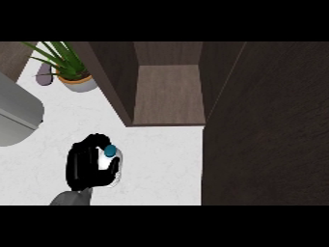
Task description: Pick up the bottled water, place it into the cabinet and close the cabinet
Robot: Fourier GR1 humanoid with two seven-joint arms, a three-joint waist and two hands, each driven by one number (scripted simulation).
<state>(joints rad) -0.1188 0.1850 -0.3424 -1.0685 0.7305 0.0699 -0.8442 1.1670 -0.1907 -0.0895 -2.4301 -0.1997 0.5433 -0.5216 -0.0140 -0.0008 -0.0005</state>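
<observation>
The hand point(83, 166) rose from the view's lower edge on a grey forearm, and which of the two it was could not be told from this view. Its black fingers were curled round the bottled water point(110, 161), of which only the blue cap and a strip of clear body showed past the fingers. Bottle and hand sat above the white counter point(159, 164), in front of the cabinet point(168, 94) and to the left of its open door point(274, 125). The cabinet's inner shelf lay bare and brown. Left of the cabinet stood a potted plant point(71, 72) with long green leaves. Further left of the cabinet a large grey rounded appliance point(6, 108) reached the view's edge.
</observation>
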